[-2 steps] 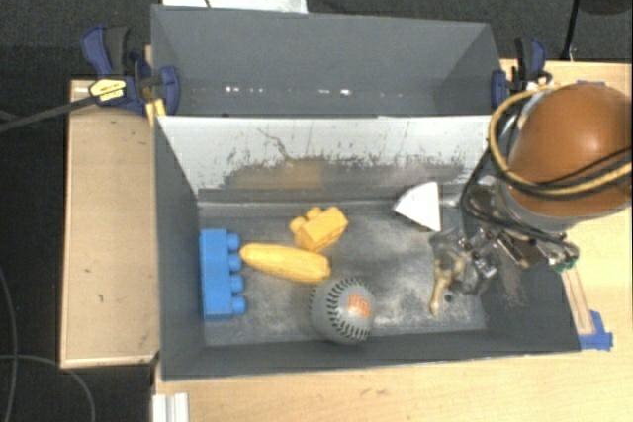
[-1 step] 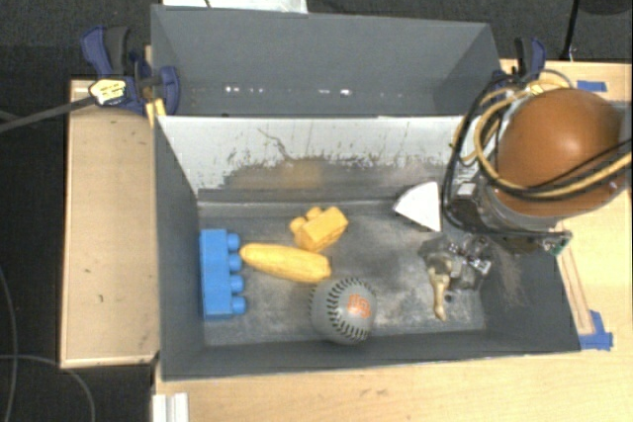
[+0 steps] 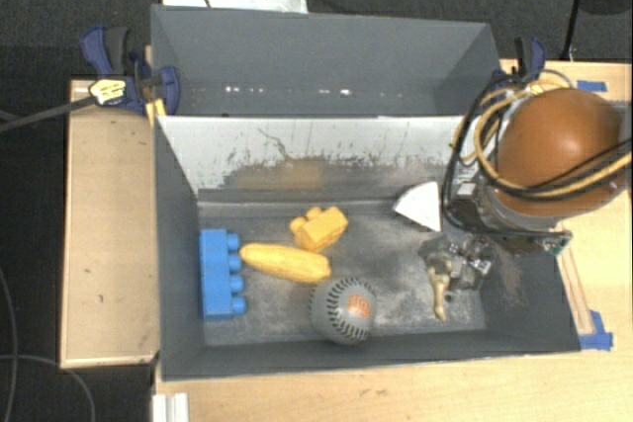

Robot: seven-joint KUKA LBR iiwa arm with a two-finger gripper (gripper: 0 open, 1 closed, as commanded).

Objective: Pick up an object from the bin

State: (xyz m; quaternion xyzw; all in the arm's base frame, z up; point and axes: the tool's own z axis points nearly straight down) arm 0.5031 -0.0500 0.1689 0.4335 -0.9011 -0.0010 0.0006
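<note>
My gripper (image 3: 441,303) hangs low over the bin floor at the right, with bare floor beneath it. A white wedge-shaped piece (image 3: 420,205) lies just behind it, against the back wall. To its left, near the front, sits a grey round thing with an orange patch (image 3: 343,309). Nothing shows in the gripper.
Left of the middle lie a yellow corn-cob-shaped thing (image 3: 285,262) and a small yellow block-like toy (image 3: 318,226). A blue studded brick (image 3: 220,273) stands along the left wall. The arm's orange dome and cables hang over the bin's right rim.
</note>
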